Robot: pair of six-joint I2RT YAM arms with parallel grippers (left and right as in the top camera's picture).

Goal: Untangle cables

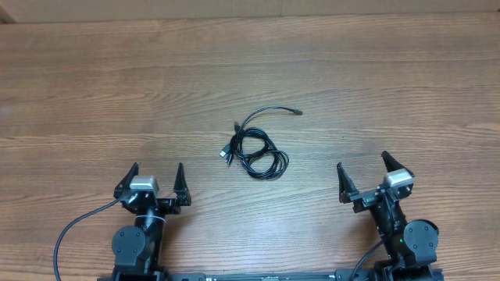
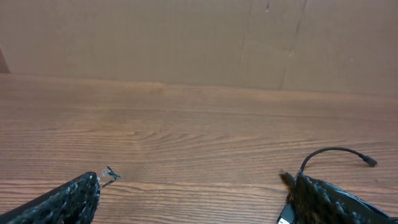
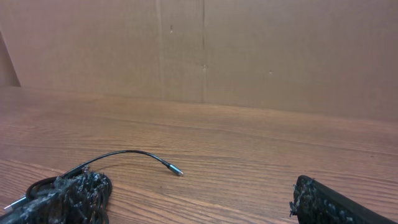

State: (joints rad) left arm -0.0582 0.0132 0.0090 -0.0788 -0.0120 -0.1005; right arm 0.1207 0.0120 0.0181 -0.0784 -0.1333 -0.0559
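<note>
The cables (image 1: 258,152) lie as one loose black bundle of loops on the wooden table, midway between the arms. One thin end curves away to a small plug (image 1: 295,112), and USB plugs (image 1: 226,154) stick out on the left. My left gripper (image 1: 156,173) stands open near the front edge, left of the bundle and apart from it. My right gripper (image 1: 362,164) stands open to the bundle's right, also apart. In the left wrist view the gripper (image 2: 199,186) holds nothing, and a cable end (image 2: 336,151) arcs behind its right finger (image 2: 329,199). In the right wrist view the gripper (image 3: 199,193) holds nothing, and a cable end (image 3: 130,153) arcs past its left finger (image 3: 62,199).
A brown cardboard wall (image 3: 205,50) runs along the table's far edge. A thicker black arm wire (image 1: 70,230) loops at the front left beside the left arm's base. Bare wood table (image 1: 375,70) surrounds the bundle.
</note>
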